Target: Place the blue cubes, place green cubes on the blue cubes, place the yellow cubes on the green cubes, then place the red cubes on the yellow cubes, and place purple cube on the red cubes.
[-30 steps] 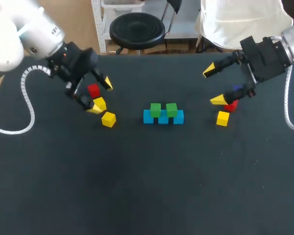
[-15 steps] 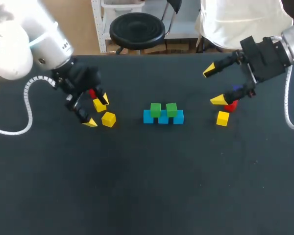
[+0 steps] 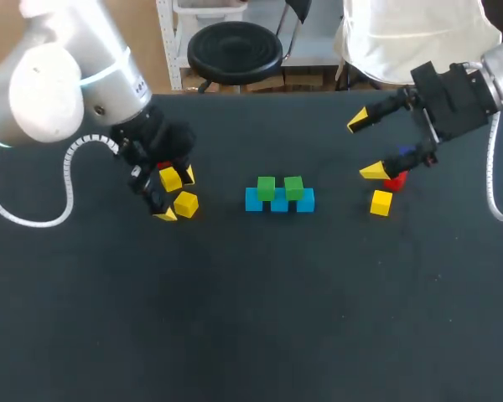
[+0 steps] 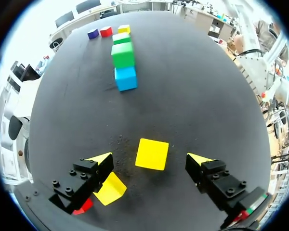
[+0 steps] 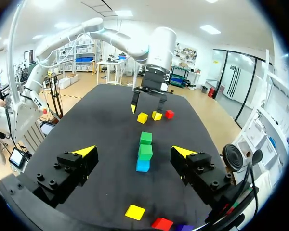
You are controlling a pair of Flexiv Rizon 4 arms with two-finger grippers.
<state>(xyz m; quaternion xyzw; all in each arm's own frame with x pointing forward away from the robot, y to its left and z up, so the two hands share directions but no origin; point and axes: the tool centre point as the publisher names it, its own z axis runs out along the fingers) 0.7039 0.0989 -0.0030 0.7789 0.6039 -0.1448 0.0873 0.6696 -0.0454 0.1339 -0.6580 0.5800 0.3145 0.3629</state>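
Left claw [image 4: 149, 158] spread, small yellow cube [image 3: 185, 203] between its fingers, untouched, on black surface [image 3: 251, 318]. Right claw [image 5: 134, 151] spread, hovering. Two green cubes [image 3: 267, 187] atop blue cubes [image 3: 279, 203].

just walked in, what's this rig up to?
Cube stacking, early on. Mid-table, three blue cubes sit in a row with two green cubes on top. The left end effector is open with a yellow cube between its fingers, not gripped; a second yellow cube lies beside it. The right end effector is open and empty, over a third yellow cube, a red cube and the purple cube.
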